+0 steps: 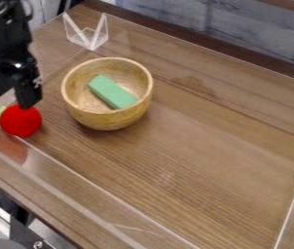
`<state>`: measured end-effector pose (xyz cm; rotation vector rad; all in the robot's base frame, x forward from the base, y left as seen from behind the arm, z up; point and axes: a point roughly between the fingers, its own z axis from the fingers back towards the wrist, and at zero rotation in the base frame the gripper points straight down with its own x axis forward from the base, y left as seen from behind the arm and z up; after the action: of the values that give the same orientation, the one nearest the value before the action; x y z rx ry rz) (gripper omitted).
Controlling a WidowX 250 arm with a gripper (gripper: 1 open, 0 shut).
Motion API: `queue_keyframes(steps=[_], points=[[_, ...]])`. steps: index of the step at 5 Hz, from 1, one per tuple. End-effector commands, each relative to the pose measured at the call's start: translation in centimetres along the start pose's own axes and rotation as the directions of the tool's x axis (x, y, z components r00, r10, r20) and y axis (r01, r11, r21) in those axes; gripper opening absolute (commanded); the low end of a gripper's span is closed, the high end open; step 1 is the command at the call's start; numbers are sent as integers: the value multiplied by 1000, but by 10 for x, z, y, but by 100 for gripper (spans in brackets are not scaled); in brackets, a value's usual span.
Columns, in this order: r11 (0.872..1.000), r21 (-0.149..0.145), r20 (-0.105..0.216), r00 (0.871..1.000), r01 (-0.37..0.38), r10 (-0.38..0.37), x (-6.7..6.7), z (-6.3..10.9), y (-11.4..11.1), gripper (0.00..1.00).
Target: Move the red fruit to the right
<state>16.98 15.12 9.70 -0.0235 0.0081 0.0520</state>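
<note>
Wooden bench (202, 156), bowl (107, 93) upper left. Fruit (21, 120) at far left edge. Gripper (12, 86) poised just above, wide open, empty. Probably light, smooth, roll-prone; best pinched across the middle.

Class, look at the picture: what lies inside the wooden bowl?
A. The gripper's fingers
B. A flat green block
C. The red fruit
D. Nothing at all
B: a flat green block rests inside the wooden bowl, while the red fruit sits on the table to its left.
</note>
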Motion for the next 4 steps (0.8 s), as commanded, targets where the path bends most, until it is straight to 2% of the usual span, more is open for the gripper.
queue_keyframes(steps=[1,2,4], points=[[1000,11,26,1000,-17,16,8,-6,-7,100],[1000,1,18,1000,-24,24,14,-16,-15,100],[991,-6,22,991,-133,133,8,-30,24,100]])
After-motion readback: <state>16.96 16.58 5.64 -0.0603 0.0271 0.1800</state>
